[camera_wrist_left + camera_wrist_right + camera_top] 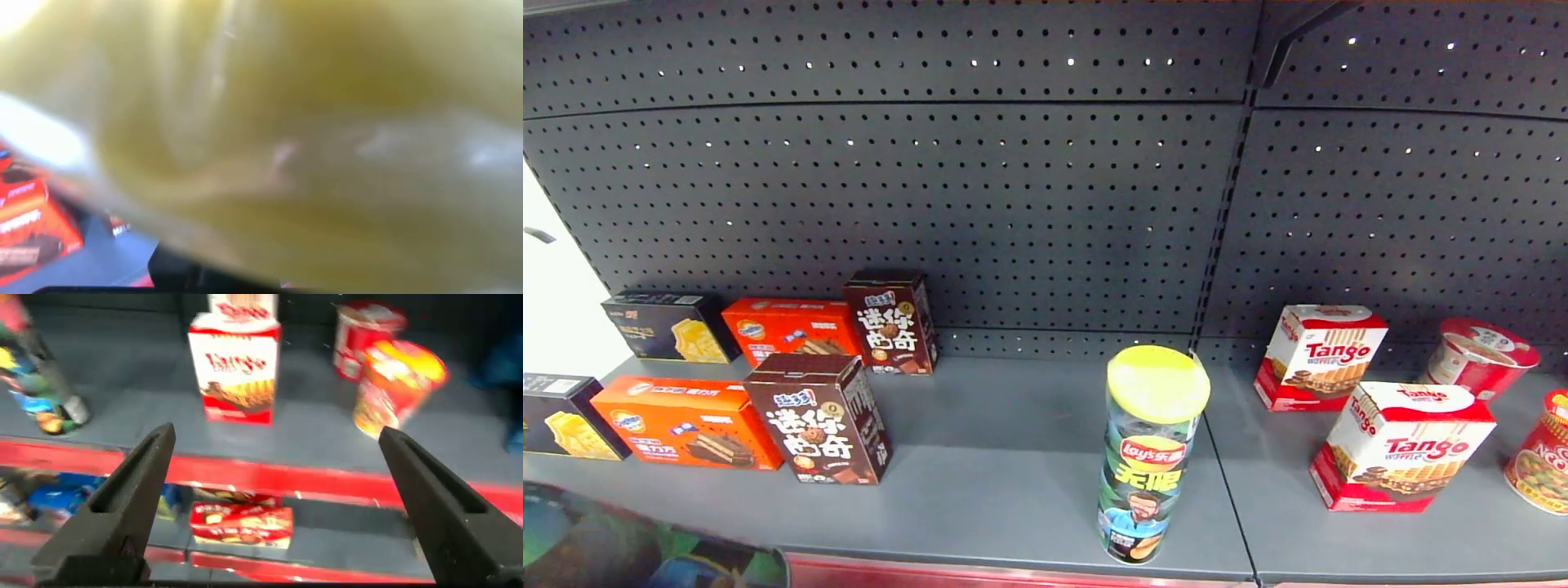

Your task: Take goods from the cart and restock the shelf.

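**Chips can** [1153,457]: yellow-lidded, standing upright on the grey shelf [1013,490] near its front edge, long axis vertical, just left of the seam between two shelf boards.

**Green-and-blue package** [621,547]: at the robot's left, in front of and below the shelf edge. Its outline and long axis cannot be told.

**Left hand:** a blurred yellowish surface [310,139] lies right against the left wrist camera, with an orange box [29,224] beyond it. This hand grips something.

**Right hand** [275,434]: spread wide and holding nothing. It faces the shelf front, opposite a wafer box [235,363] and the red cups [396,380], with the chips can off to one side.

**Shelf, left of the can:** a bare stretch, then brown boxes [821,416], orange boxes [686,420] and black boxes [560,412], each kind in a front and a rear row.

**Shelf, right of the can:** two wafer boxes, then the cups.

**Judgement:** the free gap lies between the front brown box and the can. The package sits on the robot's left, so the left arm is probably the nearer one to fill it.
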